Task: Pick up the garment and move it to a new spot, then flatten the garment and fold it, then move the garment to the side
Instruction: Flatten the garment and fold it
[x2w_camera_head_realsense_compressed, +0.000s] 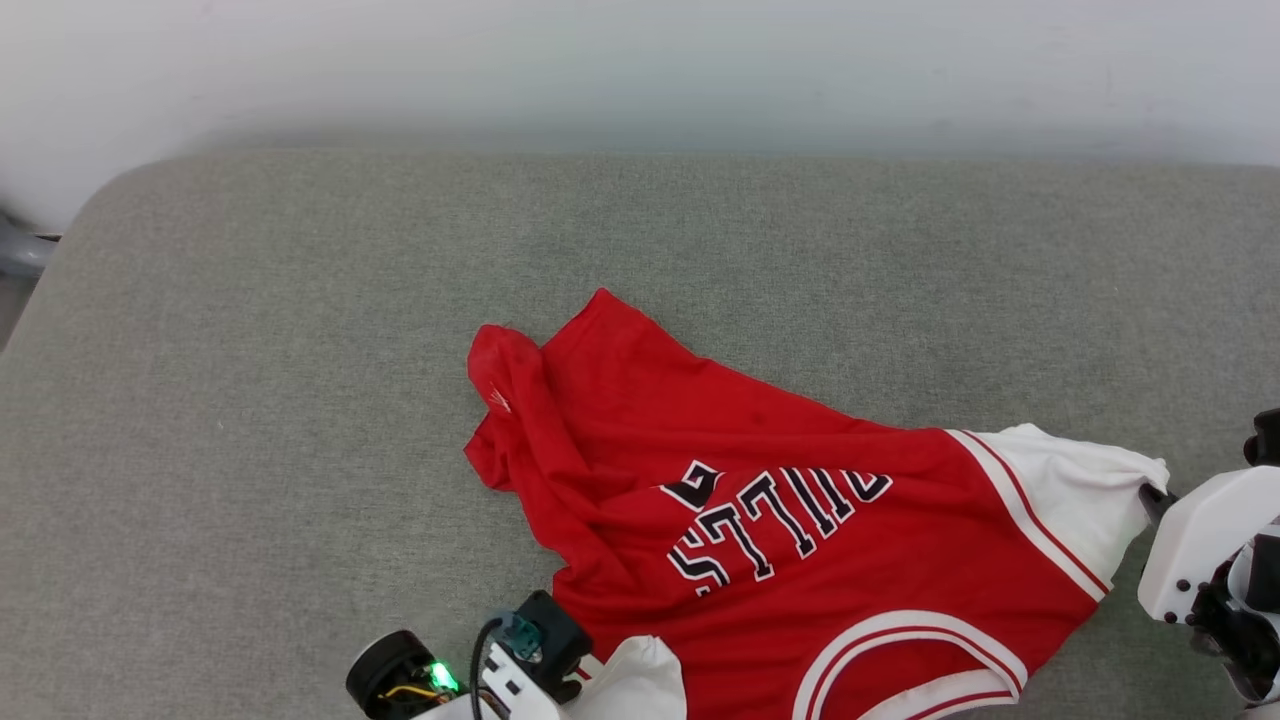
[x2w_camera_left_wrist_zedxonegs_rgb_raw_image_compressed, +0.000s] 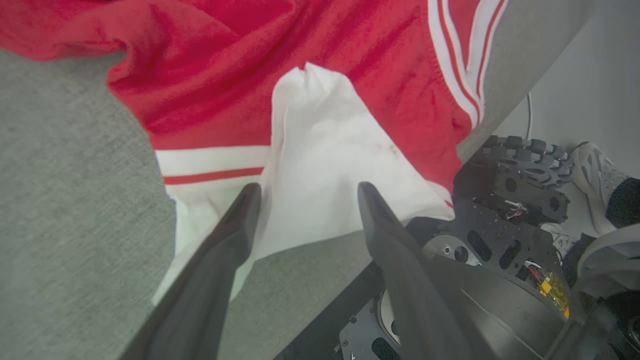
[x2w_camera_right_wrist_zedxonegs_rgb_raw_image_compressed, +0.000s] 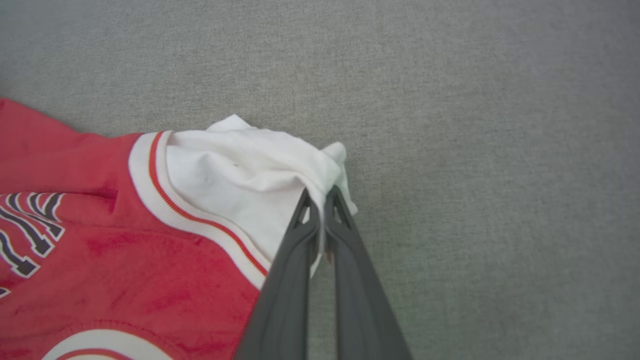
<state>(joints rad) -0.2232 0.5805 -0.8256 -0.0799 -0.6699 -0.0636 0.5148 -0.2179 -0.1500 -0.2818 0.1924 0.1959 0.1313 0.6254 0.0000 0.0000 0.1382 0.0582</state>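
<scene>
Right wrist view: right tool (x2w_camera_right_wrist_zedxonegs_rgb_raw_image_compressed: 320, 192) pinching bunched white sleeve (x2w_camera_right_wrist_zedxonegs_rgb_raw_image_compressed: 240, 175) of jersey-knit garment (x2w_camera_right_wrist_zedxonegs_rgb_raw_image_compressed: 150, 260); left wrist view: left tool (x2w_camera_left_wrist_zedxonegs_rgb_raw_image_compressed: 308, 187) open at other sleeve (x2w_camera_left_wrist_zedxonegs_rgb_raw_image_compressed: 320, 165).

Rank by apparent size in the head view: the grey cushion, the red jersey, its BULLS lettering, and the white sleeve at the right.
1. The grey cushion, largest by far.
2. The red jersey.
3. The white sleeve and the BULLS lettering look about alike, so I won't rank one over the other.
</scene>
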